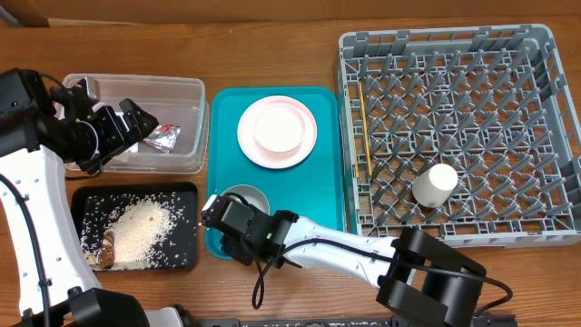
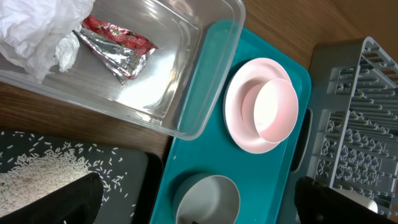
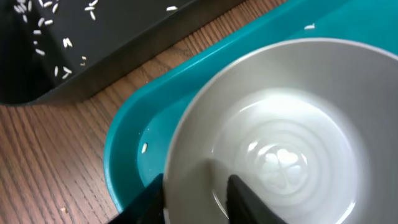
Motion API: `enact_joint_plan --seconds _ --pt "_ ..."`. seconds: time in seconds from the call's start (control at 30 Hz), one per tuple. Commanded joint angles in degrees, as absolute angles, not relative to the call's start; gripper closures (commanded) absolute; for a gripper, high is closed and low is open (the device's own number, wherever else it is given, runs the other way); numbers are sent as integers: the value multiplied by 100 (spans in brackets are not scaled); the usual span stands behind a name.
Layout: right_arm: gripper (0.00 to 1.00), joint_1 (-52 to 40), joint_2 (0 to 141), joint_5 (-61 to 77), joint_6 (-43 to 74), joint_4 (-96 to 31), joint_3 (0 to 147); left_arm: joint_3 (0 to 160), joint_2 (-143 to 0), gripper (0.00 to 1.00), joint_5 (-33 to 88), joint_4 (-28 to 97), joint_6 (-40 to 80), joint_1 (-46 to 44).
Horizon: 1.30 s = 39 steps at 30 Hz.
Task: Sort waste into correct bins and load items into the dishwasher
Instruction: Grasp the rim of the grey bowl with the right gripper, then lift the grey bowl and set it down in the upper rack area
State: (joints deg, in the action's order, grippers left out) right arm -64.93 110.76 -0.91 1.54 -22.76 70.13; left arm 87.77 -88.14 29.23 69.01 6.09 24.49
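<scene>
The white bowl (image 1: 247,196) sits on the teal tray (image 1: 322,195). The right gripper (image 3: 198,202) has one finger inside its rim and one outside; I cannot tell if it pinches yet. Squeeze tight, then lift straight up. The left gripper (image 1: 136,127) is spread wide.

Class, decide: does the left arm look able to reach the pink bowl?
Probably yes: the open left gripper hangs over the neighbouring clear tub, nothing covers the pink bowl, and the right gripper is elsewhere.
</scene>
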Motion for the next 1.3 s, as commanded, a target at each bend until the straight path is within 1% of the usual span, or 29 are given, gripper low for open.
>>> enact_joint_plan --seconds 0.0,0.1,0.13,0.27,0.4,0.5,0.6,0.73,0.83,0.93,1.0,1.1,1.17,1.27 --pt "77 -6519 11091 -150 167 -2265 7087 8877 -8764 0 2893 6895 687 2436" --pt "92 -6519 11065 -150 165 -2261 7098 8877 -8764 0 2893 6895 687 2436" --pt "96 -6519 11037 -150 165 -2263 7102 8877 -8764 0 2891 6895 687 2438" --pt "96 -6517 10803 -250 167 -2270 7102 8877 -8764 0 2893 6895 687 2436" --pt "96 -6442 10269 -434 169 -2394 7107 8877 -8764 0 2893 6895 687 2436" --pt "96 -6202 9651 -445 373 -2462 7113 8877 -8764 0 2893 6895 687 2436" --pt "96 -5651 8917 -307 856 -2515 7113 8877 -8764 0 2893 6895 687 2436" --pt "96 -4453 8005 1066 974 -2521 7113 8877 -8764 0 2893 6895 687 2436" --pt "96 -3111 7533 2611 1225 -2521 7113 8877 -8764 0 2893 6895 687 2436" --pt "96 -1629 7448 4213 1385 -2519 7113 8875 -8764 0 2893 6895 687 2436" --pt "96 -652 7599 5168 1398 -2519 7111 8877 -8764 0 2893 6895 687 2436" --pt "96 429 8029 6246 1396 -2436 7111 8877 -8764 0 2893 6895 687 2436" --pt "96 937 8429 6904 1391 -2237 7111 8877 -8764 0 2893 6895 687 2436" --pt "96 1452 9144 8049 1380 -1616 7111 8877 -8764 0 2893 6895 687 2436"
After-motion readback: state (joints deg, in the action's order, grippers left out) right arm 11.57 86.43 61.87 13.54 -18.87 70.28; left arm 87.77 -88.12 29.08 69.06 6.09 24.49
